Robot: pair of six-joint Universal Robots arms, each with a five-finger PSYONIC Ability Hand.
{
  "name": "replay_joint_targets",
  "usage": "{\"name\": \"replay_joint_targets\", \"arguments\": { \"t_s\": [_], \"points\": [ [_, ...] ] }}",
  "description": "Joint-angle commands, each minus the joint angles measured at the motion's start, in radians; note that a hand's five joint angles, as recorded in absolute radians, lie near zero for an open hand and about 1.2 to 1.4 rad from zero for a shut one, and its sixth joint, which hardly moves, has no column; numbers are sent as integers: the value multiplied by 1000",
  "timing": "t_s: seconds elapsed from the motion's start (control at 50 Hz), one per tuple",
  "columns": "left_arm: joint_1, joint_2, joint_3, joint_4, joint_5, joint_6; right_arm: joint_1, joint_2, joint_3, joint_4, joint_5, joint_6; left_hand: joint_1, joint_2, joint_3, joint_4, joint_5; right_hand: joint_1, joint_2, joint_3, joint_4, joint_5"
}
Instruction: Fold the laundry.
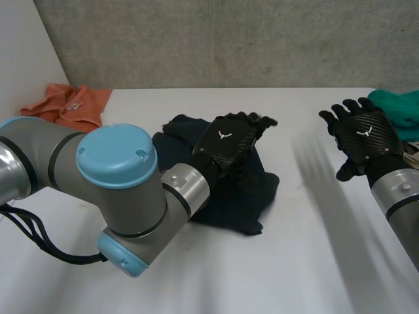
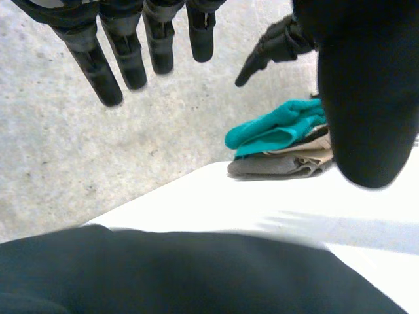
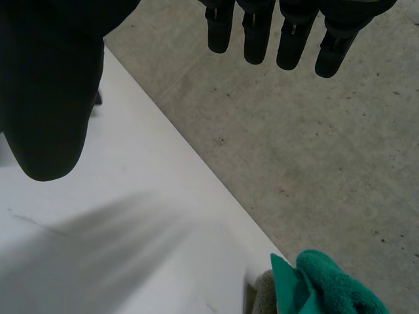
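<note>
Left arm (image 1: 111, 190) reaches over the dark garment (image 1: 242, 196), crumpled at the middle of the surface (image 1: 314, 261). Left hand (image 1: 229, 140) is above it, fingers straight and apart. Right hand (image 1: 363, 134) is near the teal cloth (image 1: 399, 104), fingers spread, holding nothing.

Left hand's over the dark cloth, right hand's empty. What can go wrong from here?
1. The dark cloth lies bunched, with no clear corner showing. The open left hand, above its middle, may grab several layers at once.
2. The open right hand hovers close to the teal cloth that tops a folded stack at the far edge of the table. A careless sweep might topple the stack.
</note>
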Motion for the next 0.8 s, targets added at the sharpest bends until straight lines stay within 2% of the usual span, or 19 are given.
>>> {"name": "replay_joint_targets", "arguments": {
  "t_s": [0.02,0.08,0.12,0.18,0.24,0.34,0.4,0.42,0.5,0.58,0.62,0.64,0.68,0.7,0.72,0.76,0.8],
  "points": [
    [26,91,-32,-45,-90,17,0,0,-20,3,-5,1,-35,-120,-128,-126,-135,-64,-42,-44,-45,-44],
    [108,164,-71,-67,-106,68,0,0,-44,46,-5,15,-26,-111,-119,-117,-127,-64,-42,-44,-45,-44],
    [194,222,-104,-69,-102,114,5,-1,-67,96,-3,25,-23,-108,-116,-115,-124,-64,-42,-44,-45,-44],
    [263,256,-140,-65,-104,184,19,2,-138,254,-3,73,-11,-96,-105,-103,-112,-64,-42,-44,-45,-44],
    [271,252,-152,-64,-98,247,28,18,-231,429,-9,192,-8,-93,-102,-100,-109,-64,-42,-44,-45,-44],
    [285,159,-132,-62,-89,403,31,124,-344,595,-31,406,-8,-93,-102,-100,-109,-64,-42,-44,-45,-44],
    [287,86,-100,-61,-67,477,57,208,-400,613,-43,507,-5,-90,-99,-97,-106,-64,-42,-44,-45,-44],
    [288,30,-66,-67,-41,536,69,227,-410,614,-46,524,-8,-93,-102,-100,-109,-64,-42,-44,-45,-44],
    [294,-55,-31,-79,3,624,152,323,-459,610,-49,559,-8,-93,-102,-100,-109,-64,-42,-44,-45,-44],
    [296,-109,-22,-82,13,677,207,413,-505,604,-43,562,27,-58,-67,-65,-74,-64,-42,-44,-45,-44],
    [297,-121,-20,-81,11,683,229,460,-532,591,-40,564,158,73,65,67,58,-49,-28,-29,-30,-29],
    [297,-127,-20,-78,10,681,232,472,-540,583,-38,564,409,324,316,317,308,71,93,91,90,91],
    [293,-127,-18,-76,6,680,233,491,-551,568,-38,570,712,627,619,621,612,318,339,338,337,338],
    [287,-127,-18,-76,5,680,235,497,-554,554,-37,570,874,789,780,782,773,610,631,630,629,629],
    [282,-124,-25,-75,3,678,236,496,-555,548,-37,567,1151,1067,1058,1060,1051,776,797,795,794,795],
    [271,-116,-32,-75,2,674,236,488,-555,535,-32,562,1180,1095,1087,1089,1080,1139,1161,1159,1158,1159],
    [248,-69,-43,-84,-6,648,224,463,-554,511,-5,561,1180,1095,1087,1089,1080,1158,1179,1178,1177,1177]
  ]
}}
